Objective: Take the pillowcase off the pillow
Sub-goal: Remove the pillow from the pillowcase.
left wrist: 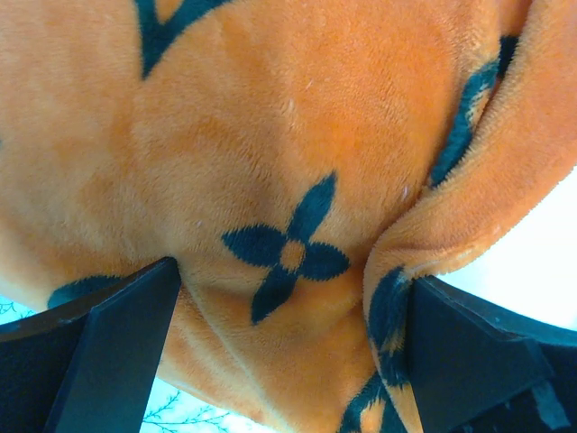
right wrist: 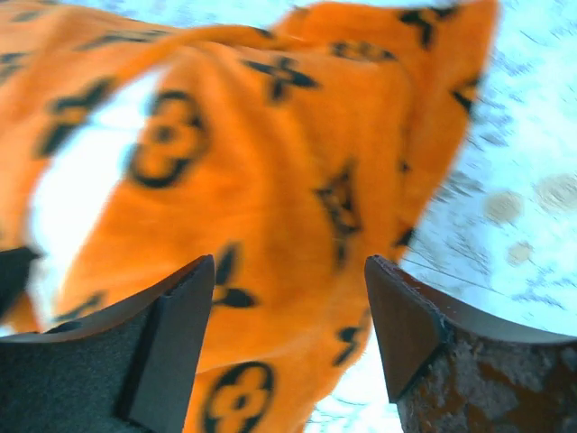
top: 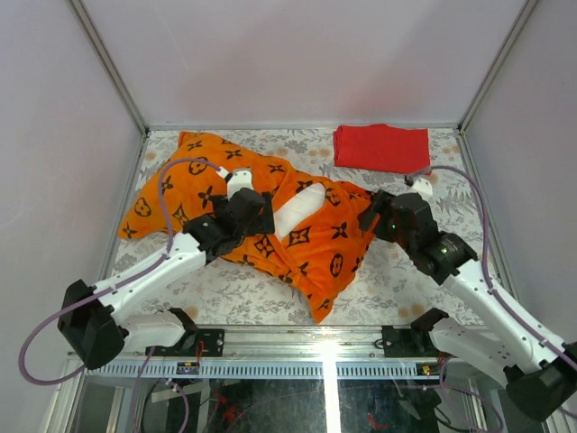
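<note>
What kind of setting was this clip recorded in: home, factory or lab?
Most likely a lab robot cell, not a home. Plain white panel walls sit in a metal frame. A left arm and a right arm are bolted to an aluminium rail beside a floral table covering.

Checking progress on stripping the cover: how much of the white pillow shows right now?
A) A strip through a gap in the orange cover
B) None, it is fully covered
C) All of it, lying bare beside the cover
A: in the top view a white strip of the pillow shows through a gap in the orange pillowcase, which wraps the rest.
</note>
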`<state>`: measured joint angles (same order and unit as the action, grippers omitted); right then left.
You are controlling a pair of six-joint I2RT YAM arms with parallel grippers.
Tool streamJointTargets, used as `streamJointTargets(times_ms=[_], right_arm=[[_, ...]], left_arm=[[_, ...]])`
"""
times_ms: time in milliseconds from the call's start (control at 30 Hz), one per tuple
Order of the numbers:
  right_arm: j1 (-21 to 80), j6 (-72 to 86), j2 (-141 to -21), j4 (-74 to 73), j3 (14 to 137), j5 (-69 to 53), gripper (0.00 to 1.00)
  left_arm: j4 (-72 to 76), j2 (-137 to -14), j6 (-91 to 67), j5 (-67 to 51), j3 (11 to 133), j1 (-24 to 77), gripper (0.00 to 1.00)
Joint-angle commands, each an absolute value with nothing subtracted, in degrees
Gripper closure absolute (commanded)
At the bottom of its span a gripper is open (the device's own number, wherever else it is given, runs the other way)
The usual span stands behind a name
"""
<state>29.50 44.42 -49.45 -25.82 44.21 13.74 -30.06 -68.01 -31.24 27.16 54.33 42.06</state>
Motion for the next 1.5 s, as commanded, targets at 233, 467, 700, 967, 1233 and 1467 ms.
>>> streamJointTargets(times_ms=[233, 467, 700, 967, 1233, 1467], right_arm=[[45.4, 42.2, -68.9, -18.6, 56.2, 20.3, 0.21], [44.4, 39.8, -68.2, -23.7, 51.0, 26.1, 0.36], [28.6, 41.8, -52.1, -29.4, 36.1, 22.2, 0.68], [26.7, 44.6, -48.7, -28.3, 33.1, 17.4, 0.63], [28.4, 38.4, -50.4, -26.6, 48.0, 20.3, 0.23], [33.9, 35.3, -64.1, -23.4, 61.2, 16.7, 0.12]], left_arm=[[-24.8, -74.9, -35.0, 24.9, 52.1, 43.0, 0.04], [-24.3, -76.2, -36.4, 25.4, 50.8, 42.7, 0.01], [-24.7, -77.5, -36.9, 26.4, 51.5, 42.6, 0.01], [-29.1, -75.4, -36.7, 28.0, 57.5, 44.2, 0.01], [-30.6, -73.0, -30.4, 22.8, 68.6, 53.2, 0.00], [-30.0, -73.7, -30.2, 24.6, 72.5, 54.8, 0.00]])
